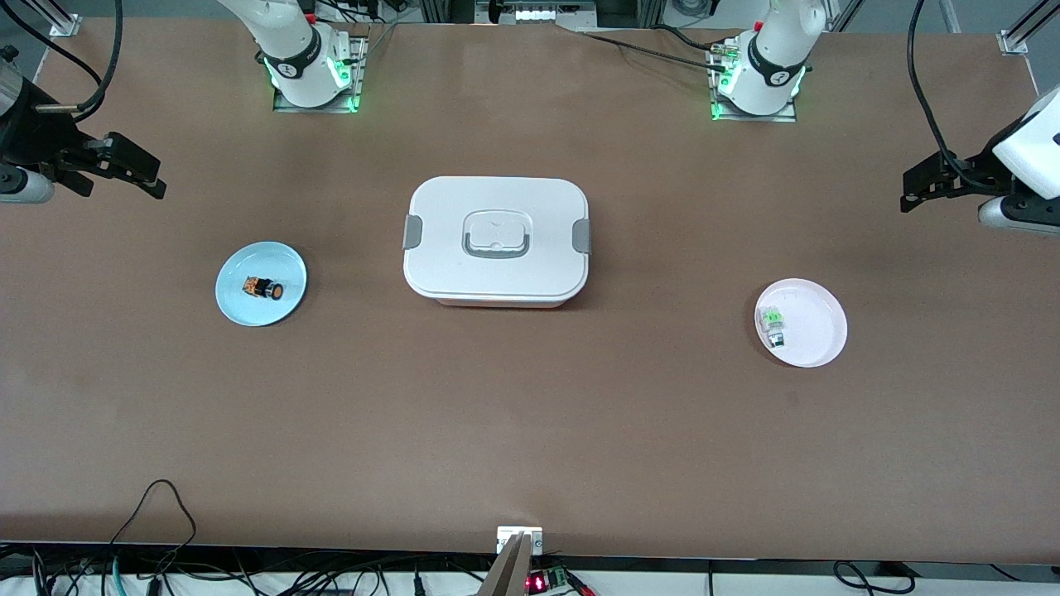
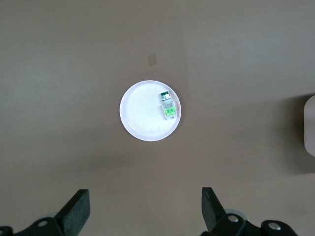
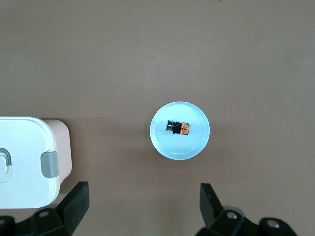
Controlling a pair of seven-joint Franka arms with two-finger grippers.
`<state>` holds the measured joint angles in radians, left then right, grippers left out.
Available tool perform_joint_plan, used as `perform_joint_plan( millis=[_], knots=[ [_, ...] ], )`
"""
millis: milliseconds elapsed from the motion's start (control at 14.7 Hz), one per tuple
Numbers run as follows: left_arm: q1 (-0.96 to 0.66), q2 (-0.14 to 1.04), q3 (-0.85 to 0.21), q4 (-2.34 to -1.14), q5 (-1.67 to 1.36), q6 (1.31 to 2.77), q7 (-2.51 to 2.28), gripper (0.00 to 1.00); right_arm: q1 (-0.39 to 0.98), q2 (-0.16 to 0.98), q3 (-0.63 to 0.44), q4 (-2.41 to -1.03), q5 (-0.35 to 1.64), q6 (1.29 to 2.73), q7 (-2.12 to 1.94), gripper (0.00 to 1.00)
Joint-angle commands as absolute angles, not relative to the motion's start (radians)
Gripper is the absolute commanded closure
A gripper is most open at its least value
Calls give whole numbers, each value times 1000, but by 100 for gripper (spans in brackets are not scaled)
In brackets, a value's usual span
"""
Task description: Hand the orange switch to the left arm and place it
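Observation:
The orange switch (image 1: 263,288) lies on its side on a light blue plate (image 1: 240,302) toward the right arm's end of the table; the right wrist view shows the switch (image 3: 177,128) on that plate (image 3: 192,145). My right gripper (image 1: 139,172) is open and empty, high over bare table at that end, apart from the plate; its own view shows it too (image 3: 142,192). My left gripper (image 1: 921,187) is open and empty, high over the left arm's end (image 2: 145,197). The white box (image 1: 497,240) stands shut mid-table between the plates.
A green and white switch (image 1: 773,324) lies on a white plate (image 1: 820,331) toward the left arm's end, also in the left wrist view (image 2: 168,105). The box's clip end shows in the right wrist view (image 3: 29,157). Cables hang along the table's near edge.

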<state>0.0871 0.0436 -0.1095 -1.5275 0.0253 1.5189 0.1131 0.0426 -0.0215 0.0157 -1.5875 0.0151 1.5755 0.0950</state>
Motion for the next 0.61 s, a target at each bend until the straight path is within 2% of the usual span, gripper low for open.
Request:
perform_joint_plan(
  millis=[0,271,543],
  knots=[
    [87,40,-109,-1519,8,1506,109,0,41,-17,14,-1572,5,1546,87,0],
    [87,40,-109,-1519,9,1505,109,0,44,18,18,-1516,-66,1473,84,0],
    [87,40,-109,-1519,8,1505,109,0,41,103,17,-1575,-77,1482,84,0]
  ],
)
